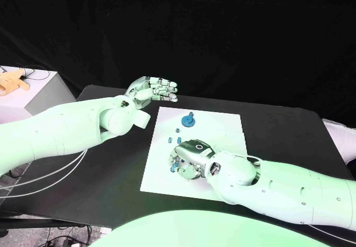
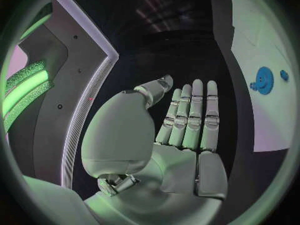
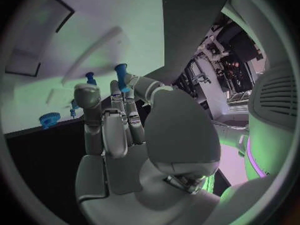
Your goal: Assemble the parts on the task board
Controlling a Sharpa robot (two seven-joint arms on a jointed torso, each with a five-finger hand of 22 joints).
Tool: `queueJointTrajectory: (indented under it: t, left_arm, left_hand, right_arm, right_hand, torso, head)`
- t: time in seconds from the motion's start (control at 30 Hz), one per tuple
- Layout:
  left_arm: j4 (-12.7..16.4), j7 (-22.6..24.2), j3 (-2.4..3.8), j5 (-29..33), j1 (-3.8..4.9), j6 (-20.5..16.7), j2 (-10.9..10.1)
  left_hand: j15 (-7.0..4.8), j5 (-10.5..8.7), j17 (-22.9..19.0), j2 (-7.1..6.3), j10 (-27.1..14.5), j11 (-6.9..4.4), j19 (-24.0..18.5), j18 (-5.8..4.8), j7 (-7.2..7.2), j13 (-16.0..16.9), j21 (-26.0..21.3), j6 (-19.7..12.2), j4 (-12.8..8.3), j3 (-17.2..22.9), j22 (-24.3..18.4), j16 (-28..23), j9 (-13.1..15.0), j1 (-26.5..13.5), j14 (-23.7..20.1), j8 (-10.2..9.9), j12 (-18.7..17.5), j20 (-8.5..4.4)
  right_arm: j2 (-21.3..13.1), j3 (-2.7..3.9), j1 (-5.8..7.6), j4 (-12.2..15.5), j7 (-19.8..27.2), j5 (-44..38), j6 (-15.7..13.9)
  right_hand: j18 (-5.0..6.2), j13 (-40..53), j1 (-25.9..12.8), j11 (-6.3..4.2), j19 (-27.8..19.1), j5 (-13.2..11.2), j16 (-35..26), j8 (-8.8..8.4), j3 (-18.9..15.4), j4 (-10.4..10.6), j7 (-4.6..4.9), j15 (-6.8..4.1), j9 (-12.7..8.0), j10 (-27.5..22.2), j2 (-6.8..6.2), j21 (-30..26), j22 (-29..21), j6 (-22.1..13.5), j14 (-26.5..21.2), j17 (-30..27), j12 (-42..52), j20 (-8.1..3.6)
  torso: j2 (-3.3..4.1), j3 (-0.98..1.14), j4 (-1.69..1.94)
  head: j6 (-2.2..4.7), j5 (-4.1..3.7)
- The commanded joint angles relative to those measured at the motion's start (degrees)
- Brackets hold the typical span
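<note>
Head view: task board [image 1: 223,128] lay at table [image 1: 104,170] centre, a blue gear [image 1: 188,121] toward its twelve-o'clock end and small blue parts [image 1: 174,139] near nine o'clock. The right hand [image 1: 191,158] rested over the board's lower left. The left hand [image 1: 154,89] hovered off the board at eleven o'clock, empty. Left wrist view: left hand [image 2: 181,135] flat, fingers straight together, gear [image 2: 264,80] well apart. Right wrist view: right hand [image 3: 125,130] pinched a blue peg [image 3: 123,79] at its fingertips.
</note>
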Motion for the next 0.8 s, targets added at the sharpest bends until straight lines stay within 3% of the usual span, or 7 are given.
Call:
queueJointTrajectory:
  t: [0.03,0.2,0.3,0.53,0.8]
  left_arm:
    - [0.23,0.29,0.06,-0.15,0.05,0.92,0.04]
    - [0.27,0.28,0.06,-0.15,0.05,0.86,-0.07]
    - [0.27,0.25,0.06,-0.15,0.05,0.85,-0.12]
    - [0.22,0.22,0.06,-0.15,0.05,0.85,-0.18]
    - [0.18,0.16,0.06,-0.15,0.05,0.85,-0.20]
  left_hand:
    - [0.14,0.26,0.05,0.37,-0.52,0.01,-0.26,0.59,-0.06,0.05,0.18,-0.28,-0.01,-0.31,0.05,0.21,-0.05,-0.12,-0.43,0.39,0.25,0.15]
    - [0.14,0.26,0.05,0.37,-0.52,0.01,-0.26,0.59,-0.06,0.05,0.18,-0.28,-0.01,-0.31,0.05,0.21,-0.05,-0.12,-0.43,0.39,0.25,0.15]
    - [0.14,0.26,0.05,0.37,-0.52,0.01,-0.26,0.59,-0.06,0.05,0.18,-0.28,-0.01,-0.31,0.05,0.21,-0.05,-0.12,-0.43,0.39,0.25,0.15]
    - [0.14,0.26,0.05,0.37,-0.52,0.01,-0.26,0.59,-0.06,0.05,0.18,-0.28,-0.01,-0.31,0.05,0.21,-0.05,-0.12,-0.43,0.39,0.25,0.15]
    - [0.14,0.26,0.05,0.37,-0.52,0.01,-0.26,0.59,-0.06,0.05,0.18,-0.28,-0.01,-0.31,0.05,0.21,-0.05,-0.12,-0.43,0.39,0.25,0.15]
  right_arm:
    - [0.11,-0.11,-0.30,-0.51,-0.71,-1.32,1.70]
    - [0.09,-0.15,-0.47,-0.64,-0.08,-1.13,1.36]
    - [-0.02,-0.17,-0.50,-0.59,0.60,-0.59,0.86]
    - [-0.49,-0.18,-0.52,-0.51,1.95,0.80,-0.29]
    - [-0.91,-0.19,-0.51,-0.35,1.73,1.41,-2.21]
  right_hand:
    - [-1.05,0.99,1.56,-2.23,-0.06,0.26,-0.32,0.18,0.20,-0.14,0.32,-0.26,0.07,2.68,0.98,-0.15,-0.10,0.21,1.31,-0.19,0.26,0.02]
    - [-0.98,1.00,1.38,-2.18,-0.33,0.13,-0.46,0.18,0.13,-0.35,0.38,-0.22,0.09,2.58,0.66,-0.47,-0.34,0.06,1.23,-0.50,0.10,0.04]
    - [-1.00,0.87,0.40,-1.73,-0.80,-1.12,-0.54,-0.45,-0.79,-0.78,0.76,0.18,-0.21,1.55,-0.61,-0.60,-0.16,-1.14,1.20,-0.57,-0.89,0.37]
    - [-0.69,-0.47,-2.43,0.00,-1.79,-0.24,-0.76,-2.51,-2.78,0.11,1.92,1.64,-1.31,-3.45,-3.96,-2.83,-1.70,-4.35,0.98,-1.19,-4.14,1.64]
    - [-0.40,-0.45,-2.85,0.34,-1.73,0.71,-1.79,-4.38,-5.67,0.60,2.07,1.99,-2.28,-6.64,-5.29,-4.39,-2.81,-7.48,0.29,-3.34,-4.40,2.23]
  torso:
    - [0.02,0.02,0.05]
    - [-0.05,-0.01,0.01]
    - [-0.07,0.00,0.00]
    - [-0.09,0.01,-0.03]
    - [-0.04,0.06,-0.08]
  head:
    - [0.00,0.06]
    - [0.00,0.03]
    - [0.00,0.14]
    - [0.00,0.30]
    - [0.00,0.20]
